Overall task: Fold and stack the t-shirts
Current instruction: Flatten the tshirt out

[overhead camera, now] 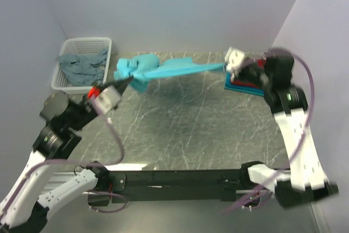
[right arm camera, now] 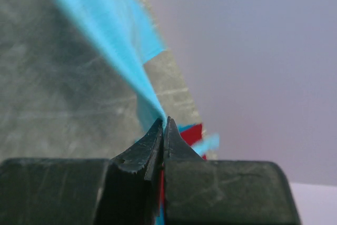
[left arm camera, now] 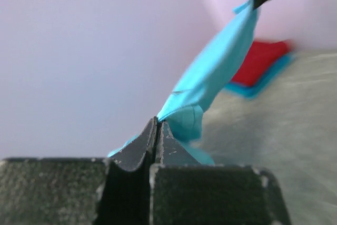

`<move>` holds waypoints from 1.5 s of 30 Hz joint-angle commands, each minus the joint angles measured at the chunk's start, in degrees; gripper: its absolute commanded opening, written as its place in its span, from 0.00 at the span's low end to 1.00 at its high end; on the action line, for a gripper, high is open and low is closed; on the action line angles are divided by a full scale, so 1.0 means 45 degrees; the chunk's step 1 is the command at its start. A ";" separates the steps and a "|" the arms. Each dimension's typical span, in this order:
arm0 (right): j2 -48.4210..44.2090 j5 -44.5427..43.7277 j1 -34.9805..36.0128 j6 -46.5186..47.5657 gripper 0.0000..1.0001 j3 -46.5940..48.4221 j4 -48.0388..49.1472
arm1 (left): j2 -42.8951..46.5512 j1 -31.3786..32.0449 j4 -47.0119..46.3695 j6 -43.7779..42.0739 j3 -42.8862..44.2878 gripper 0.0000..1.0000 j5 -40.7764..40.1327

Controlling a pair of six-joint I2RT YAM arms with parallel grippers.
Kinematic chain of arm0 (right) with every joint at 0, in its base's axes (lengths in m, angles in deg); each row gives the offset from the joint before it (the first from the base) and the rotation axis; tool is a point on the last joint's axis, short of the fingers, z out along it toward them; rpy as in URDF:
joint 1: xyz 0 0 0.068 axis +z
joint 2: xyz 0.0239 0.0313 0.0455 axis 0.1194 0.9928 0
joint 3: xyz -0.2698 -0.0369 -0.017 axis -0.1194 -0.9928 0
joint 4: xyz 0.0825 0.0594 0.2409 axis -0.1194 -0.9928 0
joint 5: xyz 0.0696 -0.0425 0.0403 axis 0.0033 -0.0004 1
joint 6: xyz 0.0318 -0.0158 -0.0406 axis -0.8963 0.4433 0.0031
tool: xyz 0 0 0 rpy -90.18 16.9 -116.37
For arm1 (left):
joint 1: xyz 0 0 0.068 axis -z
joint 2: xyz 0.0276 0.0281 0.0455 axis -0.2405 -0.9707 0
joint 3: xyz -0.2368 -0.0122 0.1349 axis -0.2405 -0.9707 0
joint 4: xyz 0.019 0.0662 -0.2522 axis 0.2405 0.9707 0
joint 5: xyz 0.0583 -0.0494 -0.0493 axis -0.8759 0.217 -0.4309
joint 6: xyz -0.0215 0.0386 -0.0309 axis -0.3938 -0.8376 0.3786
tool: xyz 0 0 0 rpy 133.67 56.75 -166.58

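A bright turquoise t-shirt [overhead camera: 166,69] hangs stretched above the table's far side between my two grippers, bunched at its left end. My left gripper [overhead camera: 130,81] is shut on its left end, seen in the left wrist view [left arm camera: 157,122] with the cloth [left arm camera: 210,75] running up to the right. My right gripper [overhead camera: 226,68] is shut on its right end, seen in the right wrist view [right arm camera: 164,122] with the cloth [right arm camera: 113,35] running up to the left. A folded red shirt [overhead camera: 252,83] lies on a folded turquoise-blue one [overhead camera: 235,87] at the far right. A grey-blue shirt [overhead camera: 82,65] lies in the basket.
A white perforated basket [overhead camera: 64,58] stands at the far left corner. Walls close in the back and the right side. The dark marbled table [overhead camera: 191,129] spreads between the arms.
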 commanded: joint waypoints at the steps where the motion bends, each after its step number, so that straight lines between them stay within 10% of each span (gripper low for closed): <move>1: -0.1823 -0.0354 -0.0196 0.1584 0.00 -0.3178 -0.0889 | 0.1026 0.0053 0.0860 0.2221 -0.1748 0.01 0.3612; 5: -0.4210 -0.0493 -0.0781 0.3012 0.00 -0.6461 -0.2120 | 0.2061 0.0111 0.2207 0.4214 -0.3896 0.18 0.6695; 7: -0.5266 -0.0865 -0.0997 0.3328 0.22 -0.8005 -0.2533 | 0.2375 0.0112 0.2386 0.5347 -0.4214 0.99 0.7136; 9: -0.5697 -0.1644 -0.1017 0.3035 0.54 -0.9039 -0.2182 | 0.2902 0.0112 0.2095 0.5875 -0.4350 0.99 0.6360; 23: -0.1604 0.0970 -0.1037 0.2507 0.56 -0.8147 -0.2026 | -0.2286 -0.0238 0.1116 0.9447 -0.2729 0.99 -0.2236; 34: 0.5641 -0.4415 0.2889 -0.1671 0.22 -0.6272 0.1802 | -0.2724 -0.1684 0.1055 1.2460 -0.4779 0.96 -0.3424; 45: 0.6666 -0.6454 0.5718 -0.1303 0.14 -0.7402 -0.0456 | 0.0521 -0.1900 0.2248 1.1249 -0.4273 0.98 -0.5558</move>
